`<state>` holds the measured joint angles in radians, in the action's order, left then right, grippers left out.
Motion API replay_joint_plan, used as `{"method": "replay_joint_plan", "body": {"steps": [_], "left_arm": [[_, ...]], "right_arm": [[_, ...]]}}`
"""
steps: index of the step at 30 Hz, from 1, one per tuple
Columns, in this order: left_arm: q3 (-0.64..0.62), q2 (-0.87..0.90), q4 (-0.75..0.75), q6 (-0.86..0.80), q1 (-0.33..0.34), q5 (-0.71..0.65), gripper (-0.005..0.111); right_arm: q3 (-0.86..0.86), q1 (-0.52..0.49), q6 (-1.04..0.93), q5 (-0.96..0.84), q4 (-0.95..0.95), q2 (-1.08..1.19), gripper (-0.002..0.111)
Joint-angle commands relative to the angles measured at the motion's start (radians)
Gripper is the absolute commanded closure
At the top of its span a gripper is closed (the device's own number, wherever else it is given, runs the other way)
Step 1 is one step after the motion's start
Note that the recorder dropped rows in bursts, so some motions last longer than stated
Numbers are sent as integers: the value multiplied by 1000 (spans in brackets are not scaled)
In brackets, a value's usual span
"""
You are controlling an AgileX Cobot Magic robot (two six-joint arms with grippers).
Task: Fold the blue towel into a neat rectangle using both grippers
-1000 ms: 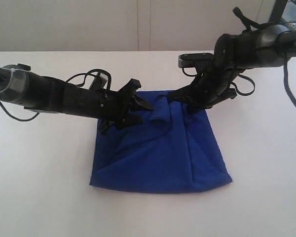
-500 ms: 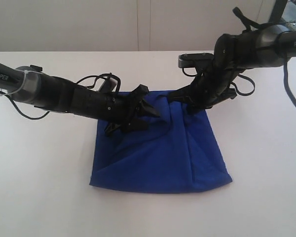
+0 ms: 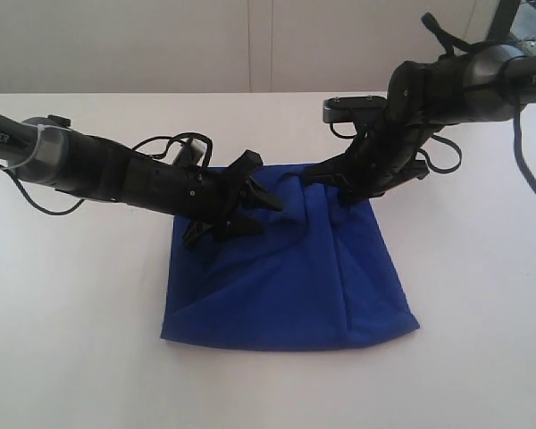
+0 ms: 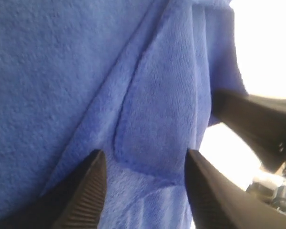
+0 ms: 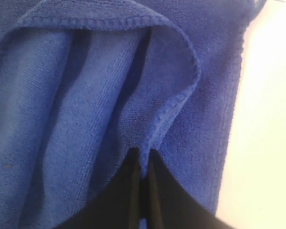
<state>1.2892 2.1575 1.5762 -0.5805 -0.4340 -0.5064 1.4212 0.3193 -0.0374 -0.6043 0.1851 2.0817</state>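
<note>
The blue towel point(image 3: 286, 277) lies folded into a rough square on the white table, with raised creases along its far edge. My left gripper point(image 3: 261, 189) is low over the towel's far-left part. In the left wrist view that gripper point(image 4: 144, 153) is open, its ribbed fingers point(image 4: 88, 191) standing either side of a raised fold of towel point(image 4: 157, 119) without closing on it. My right gripper point(image 3: 337, 183) is at the far edge, right of the middle. The right wrist view shows this gripper point(image 5: 143, 156) shut on the stitched hem of the towel point(image 5: 86, 95), which curls up from it.
The white table point(image 3: 71, 322) surrounds the towel on all sides, and a pale wall stands behind it. Both arms reach in from the far corners, with loose cables point(image 3: 442, 152) hanging by the right one. The right arm point(image 4: 257, 121) shows dark beside the left gripper.
My left gripper has dipped slightly over the towel's far-left part and stays open. The right gripper has held still on the hem.
</note>
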Motion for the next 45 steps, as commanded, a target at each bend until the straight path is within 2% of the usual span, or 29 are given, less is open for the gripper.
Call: {"method": "replay_joint_plan", "body": {"steps": [1,16,20,40,42,45], "left_arm": [[3,-3,38,-1,2,6,51],[12,-3,56,-1,-40,70,51],[39,-3,96,1,-43,43,51],[51,-3,8,1,-55,110,53],[51,-3,-16,1,-55,124,57],[51,-3,-22,1,-55,126,72]], "right_arm": [[-4,-11,-1,4,2,-4,108],[-4,-11,-1,6,2,-4,108],[-4,-11,-1,6,2,-4,108],[-4,-11,14,6,2,-4,108],[-4,-11,14,6,2,-4,108],[-4,-11,14,6,2,-4,108]]}}
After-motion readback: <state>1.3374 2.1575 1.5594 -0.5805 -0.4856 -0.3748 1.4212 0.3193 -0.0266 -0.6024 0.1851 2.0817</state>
